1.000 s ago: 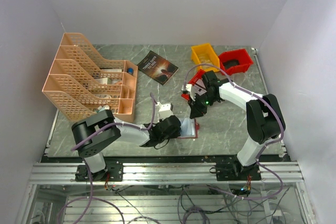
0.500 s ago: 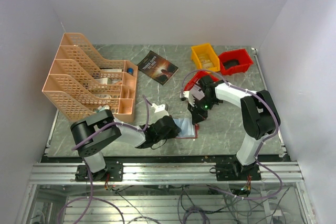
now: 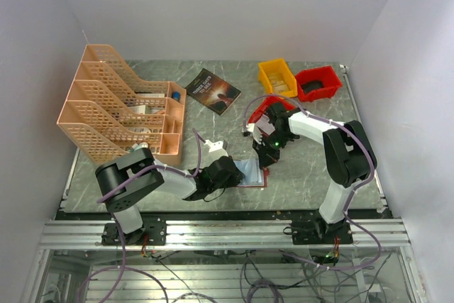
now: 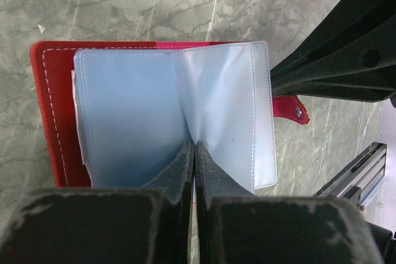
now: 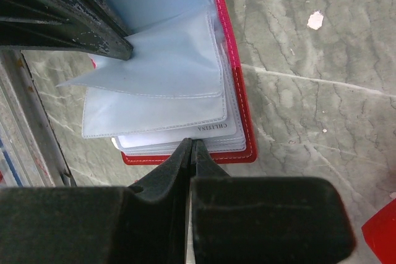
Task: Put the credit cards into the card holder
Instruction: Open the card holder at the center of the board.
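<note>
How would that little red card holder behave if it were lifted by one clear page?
The card holder would probably sag: its clear pockets bow and fan apart, so they look thin and floppy. Lying flat and slim on the table, it seems light and likely to slide rather than tip if pushed.

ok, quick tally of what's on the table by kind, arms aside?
Plastic bins: 3 (yellow, red, second red partly hidden)
File rack: 1
Book: 1
Card holder: 1
Total: 6
</note>
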